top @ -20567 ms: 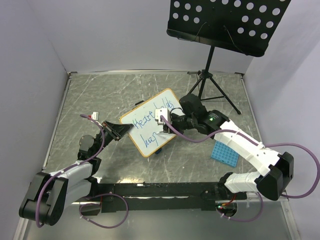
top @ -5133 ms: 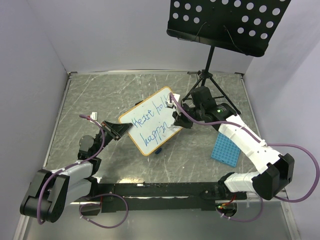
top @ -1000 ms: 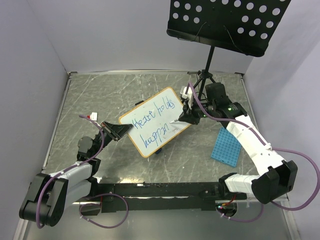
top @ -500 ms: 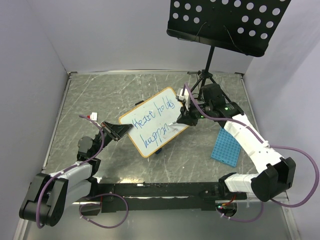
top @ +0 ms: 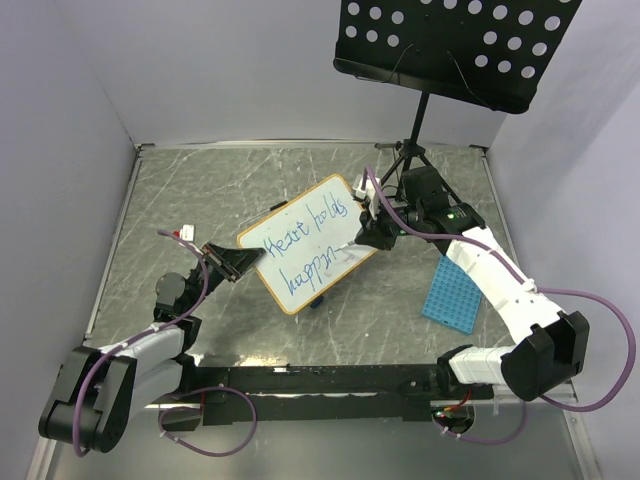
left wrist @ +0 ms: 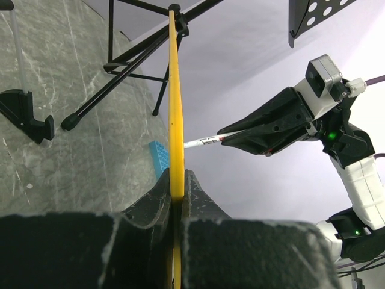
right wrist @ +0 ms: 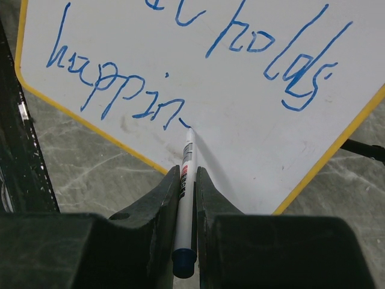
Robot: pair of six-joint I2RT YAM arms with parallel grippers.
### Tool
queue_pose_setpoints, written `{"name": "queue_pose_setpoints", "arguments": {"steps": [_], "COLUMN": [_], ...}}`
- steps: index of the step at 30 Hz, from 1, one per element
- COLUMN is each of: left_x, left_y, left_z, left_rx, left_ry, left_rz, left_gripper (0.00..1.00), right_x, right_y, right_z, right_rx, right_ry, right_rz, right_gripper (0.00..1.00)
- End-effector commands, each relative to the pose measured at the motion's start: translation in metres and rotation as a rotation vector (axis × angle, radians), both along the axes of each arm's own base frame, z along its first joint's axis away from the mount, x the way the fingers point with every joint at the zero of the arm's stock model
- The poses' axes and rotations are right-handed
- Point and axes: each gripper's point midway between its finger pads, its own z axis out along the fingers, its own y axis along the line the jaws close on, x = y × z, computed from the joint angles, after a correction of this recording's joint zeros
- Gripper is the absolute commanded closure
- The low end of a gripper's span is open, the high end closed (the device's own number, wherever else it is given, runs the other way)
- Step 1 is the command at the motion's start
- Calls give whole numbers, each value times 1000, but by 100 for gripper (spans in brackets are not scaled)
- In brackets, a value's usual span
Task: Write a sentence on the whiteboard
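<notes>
Near the middle of the table (top: 200,190), the whiteboard (top: 345,215) stood tilted, one corner clamped between the closed jaws of the left gripper (top: 233,262). It was glossy white with rounded corners and a thin orange-yellow frame; from the left wrist it showed edge-on as a yellow strip. The sentence (top: 302,240) ran across it in thin blue slanted script in two lines: the top one read roughly "Heart holds", the lower one "happin". The right gripper (right wrist: 187,173) was closed on a pen (right wrist: 188,150), whose tip touched the board just after the last letter of the lower line. Right of the board, well apart from it, a blue tray (top: 452,297) lay flat on the table; whether its small cells held anything could not be told.
</notes>
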Motion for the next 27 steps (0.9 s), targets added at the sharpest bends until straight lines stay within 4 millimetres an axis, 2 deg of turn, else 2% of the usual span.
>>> {"name": "queue_pose_setpoints", "arguments": {"steps": [1,12,27], "left_x": [-10,-10,-10], "left_y": [3,2,2], "left_z": [51,50,50], "left_rx": [-78,-78,-80], "left_ry": [-183,-179,-178], "left_rz": [-9,-9,-12], "left_gripper": [99,99,99], "right_x": [12,22,9], "right_y": [0,3,14], "right_z": [18,25,25], "right_rx": [14,27,54], "right_ry": [-79,-93,-64], "right_rz": [-40,-53,21], "right_gripper": [100,100,100]}}
